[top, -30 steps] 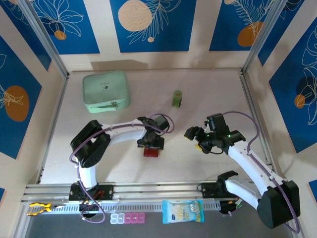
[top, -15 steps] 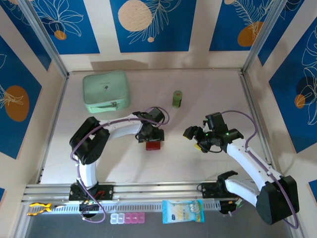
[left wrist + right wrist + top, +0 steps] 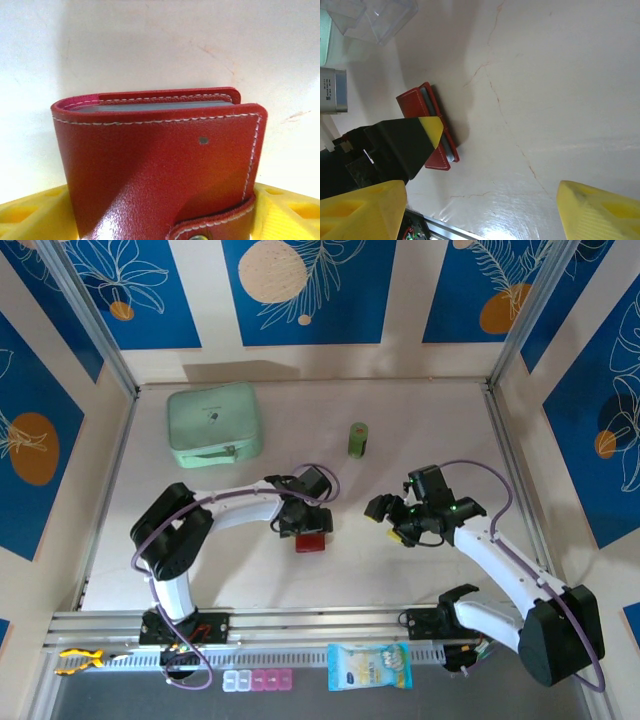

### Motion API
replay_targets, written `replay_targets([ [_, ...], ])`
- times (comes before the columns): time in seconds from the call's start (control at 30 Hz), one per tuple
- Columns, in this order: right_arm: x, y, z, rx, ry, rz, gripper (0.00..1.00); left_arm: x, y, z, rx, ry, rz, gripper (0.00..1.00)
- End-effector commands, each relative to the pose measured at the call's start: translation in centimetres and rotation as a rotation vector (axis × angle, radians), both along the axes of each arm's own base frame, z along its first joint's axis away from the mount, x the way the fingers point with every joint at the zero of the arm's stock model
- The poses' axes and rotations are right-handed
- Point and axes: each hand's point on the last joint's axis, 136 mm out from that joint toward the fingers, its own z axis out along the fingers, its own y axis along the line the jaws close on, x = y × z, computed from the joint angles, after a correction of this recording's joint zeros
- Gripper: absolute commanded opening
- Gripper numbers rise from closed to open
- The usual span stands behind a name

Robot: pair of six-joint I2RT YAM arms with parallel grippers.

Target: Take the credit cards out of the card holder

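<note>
The left claw [image 3: 309,535] hangs over the middle of the worktop [image 3: 420,420] with its fingers spread wide, grasping the card holder [image 3: 160,165] across its width. In the left wrist view the yellow pads [image 3: 30,220] sit at the holder's two lower side edges, and the dark red cover spans the gap between them. The holder is folded closed. Grey sleeve edges [image 3: 155,105] show in a thin band between the two covers at the top, and the strap tab [image 3: 215,225] wraps round the lower right corner. The credit cards cannot be made out among the sleeves.

From the right wrist view, one black, yellow-tipped finger [image 3: 422,132] of the left claw lies against the side of the holder. Whether the holder's edge rests on the worktop or hangs just above it cannot be told.

The right claw [image 3: 384,517] is released. Its yellow fingertips [image 3: 362,210] stand far apart with bare worktop between them. It is turned toward the holder and sits well to the holder's right, apart from it.

A mint-green zip case [image 3: 213,424] lies at the far left of the worktop. A small green cylinder [image 3: 358,438] lies beyond the two claws.
</note>
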Motion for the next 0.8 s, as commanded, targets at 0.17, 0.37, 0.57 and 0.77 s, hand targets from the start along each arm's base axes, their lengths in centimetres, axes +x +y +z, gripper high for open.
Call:
replay_targets([
  [0.17,0.4,1.1,1.0,-0.028,-0.015,0.043,0.8,-2.3,-0.5,1.4,-0.093,0.054,0.008,0.87],
  [0.37,0.4,2.2,0.9,-0.068,-0.03,0.102,0.79,-2.3,0.2,2.3,-0.109,0.025,0.022,0.84],
  [0.57,0.2,4.0,0.9,-0.128,-0.04,0.23,0.71,-1.0,1.6,3.5,-0.179,-0.016,0.055,0.8],
  [0.77,0.2,6.0,0.1,-0.271,-0.011,0.335,0.62,0.4,2.7,3.8,-0.341,-0.019,0.108,0.54],
])
